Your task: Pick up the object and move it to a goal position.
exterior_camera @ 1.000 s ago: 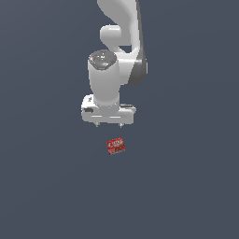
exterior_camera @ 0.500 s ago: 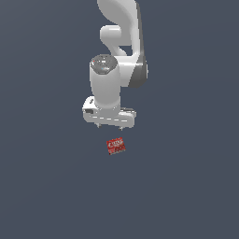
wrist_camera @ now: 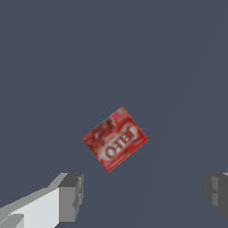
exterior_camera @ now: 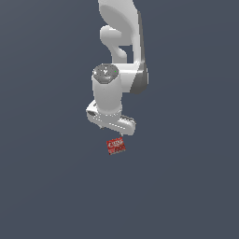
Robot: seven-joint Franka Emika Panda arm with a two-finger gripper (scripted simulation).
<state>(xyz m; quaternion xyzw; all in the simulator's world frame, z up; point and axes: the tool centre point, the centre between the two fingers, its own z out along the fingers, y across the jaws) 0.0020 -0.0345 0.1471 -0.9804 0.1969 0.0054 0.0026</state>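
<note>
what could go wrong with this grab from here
1. In the wrist view the red box lies rotated relative to the open gripper, so the fingers might meet its corners and twist it instead of clamping flat sides.
2. The box is not centred between the fingers there; closing now could miss or nudge it.
3. It lies flat on the surface, so descending too little risks a weak edge grip.

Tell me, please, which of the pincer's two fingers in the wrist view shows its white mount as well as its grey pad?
The finger nearest the red box: white housing runs from it. The other finger, at the opposite edge, shows grey only.
</note>
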